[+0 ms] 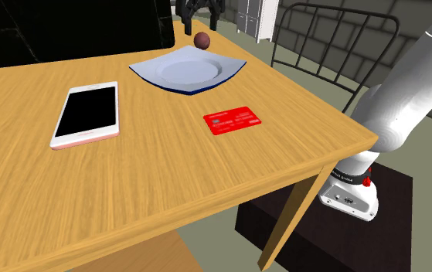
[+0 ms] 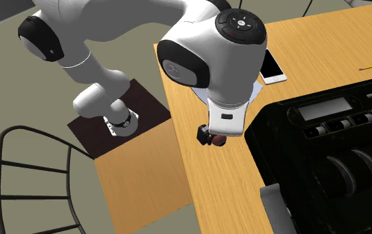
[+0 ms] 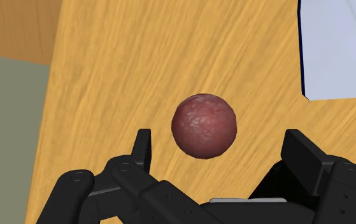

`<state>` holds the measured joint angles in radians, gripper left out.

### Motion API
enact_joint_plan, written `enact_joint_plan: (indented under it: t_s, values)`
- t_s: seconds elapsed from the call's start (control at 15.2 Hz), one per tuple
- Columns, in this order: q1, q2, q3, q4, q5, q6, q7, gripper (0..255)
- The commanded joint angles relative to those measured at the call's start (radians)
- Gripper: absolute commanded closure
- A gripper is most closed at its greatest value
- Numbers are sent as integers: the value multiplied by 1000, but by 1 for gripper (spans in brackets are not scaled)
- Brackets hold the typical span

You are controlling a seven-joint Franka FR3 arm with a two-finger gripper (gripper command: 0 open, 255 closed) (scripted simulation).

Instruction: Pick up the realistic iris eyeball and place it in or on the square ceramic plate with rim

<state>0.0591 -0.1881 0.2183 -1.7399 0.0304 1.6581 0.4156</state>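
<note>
The claw (image 1: 200,19) is spread: in the wrist view its two black fingers (image 3: 142,149) stand well apart, and the eyeball (image 3: 204,125), drawn as a mottled reddish-brown ball, sits in the gap between them with bare space on either side, touched by neither. From the shoulder view the ball lies just under the fingertips, by the far corner of the square plate (image 1: 187,73). It rests on the worktop (image 1: 168,178). The plate is pale with a thin dark blue rim, and one corner of it shows close beside the ball in the wrist view. Nearer the camera in the shoulder view, a red card (image 1: 233,120) lies flat on the wood, apart from the plate. Toward that view's left lies a white-framed phone (image 1: 87,114) with a black screen. A large black appliance (image 2: 331,133) takes up the worktop beyond the plate. A dark wire-backed chair (image 1: 338,39) stands off the worktop's edge, and the white arm rises from its dark box stand (image 2: 121,113) beside the worktop.
</note>
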Motion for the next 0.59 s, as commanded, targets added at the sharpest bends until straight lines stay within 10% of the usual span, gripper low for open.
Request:
enact_joint_plan:
  t_s: [0.0,0.53]
  values:
    - [1,-7,0,-34,1,28,0,0]
    - [1,-9,0,-58,2,49,-1,0]
